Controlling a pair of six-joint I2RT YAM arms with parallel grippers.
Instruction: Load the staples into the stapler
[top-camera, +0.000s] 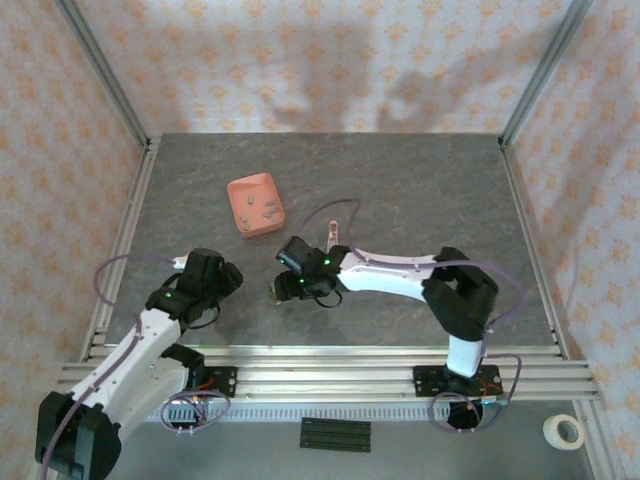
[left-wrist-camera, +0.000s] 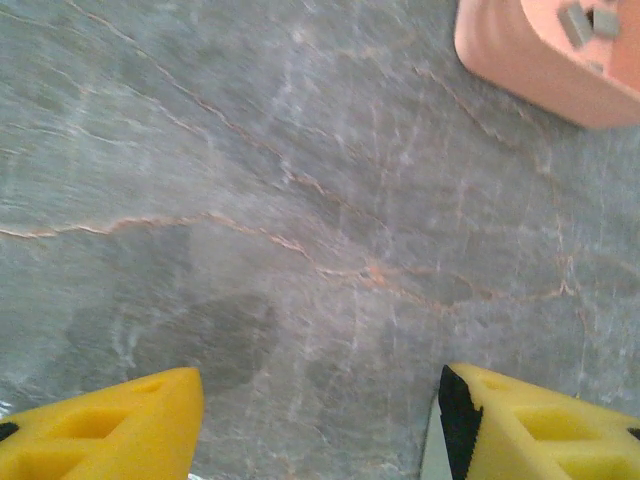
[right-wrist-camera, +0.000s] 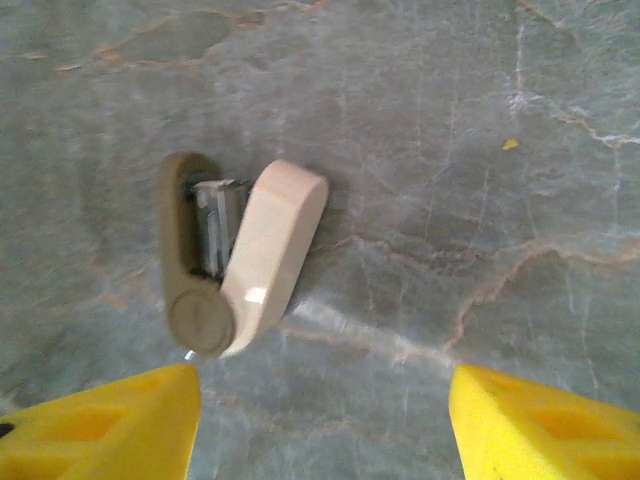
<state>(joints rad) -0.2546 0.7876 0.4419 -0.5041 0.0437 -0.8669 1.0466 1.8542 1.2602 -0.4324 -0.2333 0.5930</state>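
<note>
The stapler (right-wrist-camera: 262, 250) lies on its side on the grey table, swung open, pale pink arm to the right, olive-grey base (right-wrist-camera: 180, 240) to the left, a metal channel between them. My right gripper (right-wrist-camera: 322, 390) is open just short of its hinge and touches nothing. From above, the stapler (top-camera: 275, 291) sits just beyond the right gripper (top-camera: 292, 281). Grey staples (top-camera: 262, 208) lie in the salmon-pink tray (top-camera: 240, 193). The left gripper (left-wrist-camera: 320, 390) hovers open over bare table; the tray corner (left-wrist-camera: 520, 60) with staples (left-wrist-camera: 588, 20) is at the upper right. From above, the left gripper (top-camera: 226, 273) is near-left of the tray.
Aluminium rails (top-camera: 320, 360) run along the near edge, and frame posts with patterned walls close in the table. A roll of tape (top-camera: 569, 431) and a black strip (top-camera: 335, 435) lie off the table in front. A tiny yellow speck (right-wrist-camera: 510, 144) is on the surface.
</note>
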